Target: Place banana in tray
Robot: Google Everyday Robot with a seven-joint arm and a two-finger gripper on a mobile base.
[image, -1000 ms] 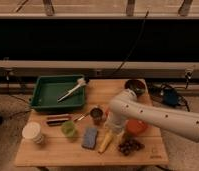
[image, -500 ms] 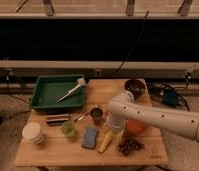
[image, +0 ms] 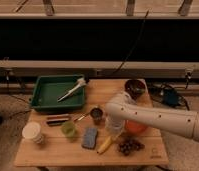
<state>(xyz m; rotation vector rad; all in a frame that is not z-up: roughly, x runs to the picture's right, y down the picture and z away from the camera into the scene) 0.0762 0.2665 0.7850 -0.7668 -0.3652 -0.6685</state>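
The banana (image: 105,145) lies on the wooden table (image: 53,152) near the front edge, right of the blue sponge (image: 90,137). The dark green tray (image: 45,90) stands at the table's back left and holds a long-handled white-headed brush (image: 72,89). My white arm reaches in from the right, and my gripper (image: 114,131) is closing on the banana's upper end.
An orange bowl (image: 135,126) sits partly hidden behind my arm. A bunch of dark grapes (image: 129,145), a dark cup (image: 97,114), a green cup (image: 68,129), a white container (image: 32,132), a dark bar (image: 58,119) and a dark bowl (image: 135,87) share the table.
My arm has come down a little toward the banana. The banana has shifted and turned slightly; the other objects have not moved.
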